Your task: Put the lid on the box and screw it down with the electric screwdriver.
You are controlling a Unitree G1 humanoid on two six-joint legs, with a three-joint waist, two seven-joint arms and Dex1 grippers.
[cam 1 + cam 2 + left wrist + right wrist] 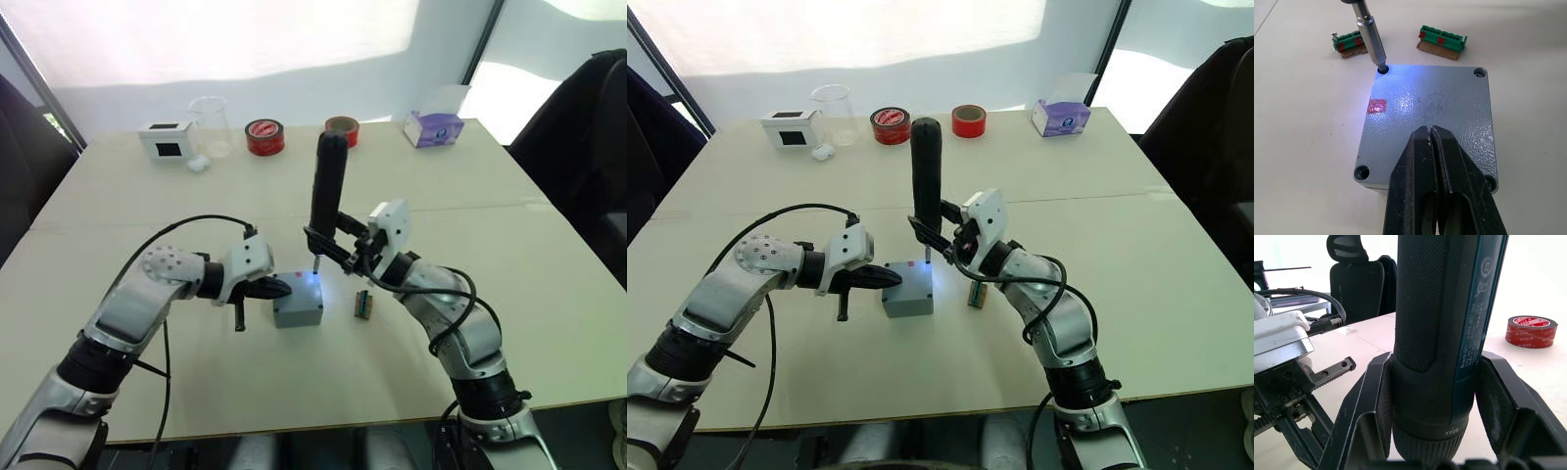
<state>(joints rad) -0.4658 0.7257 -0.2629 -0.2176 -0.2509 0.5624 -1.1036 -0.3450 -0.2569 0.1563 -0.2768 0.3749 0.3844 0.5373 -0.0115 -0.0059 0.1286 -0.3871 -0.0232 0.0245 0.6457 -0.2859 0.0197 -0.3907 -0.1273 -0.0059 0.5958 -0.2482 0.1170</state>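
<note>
- Clearly, the lid [1430, 122] sat on the box [298, 314], the two stacked near the middle of the pale table [441, 196], with blue-white light from the tool falling on the lid's surface.
- The right gripper [1432, 396] was clamped on the electric screwdriver [327, 186], a finger on each side of its dark barrel, holding it upright.
- The screwdriver's thin metal bit [1371, 36] stood in one corner screw hole of the lid; the other three corner holes [1479, 73] were in view, and whether they held screws could not be told.
- The left gripper [1431, 147] had its two black fingers pressed together with nothing between them, their tips resting on the lid's top near the edge opposite the bit.
- A small red mark [1376, 106] showed on the lid near the lit corner.
- Two green terminal strips [1442, 41] lay on the table just to the right of the box.
- At the far edge stood a white box with a black window [165, 141], a clear beaker [210, 125], two red tape rolls [265, 136] and a purple tissue box [434, 128].
</note>
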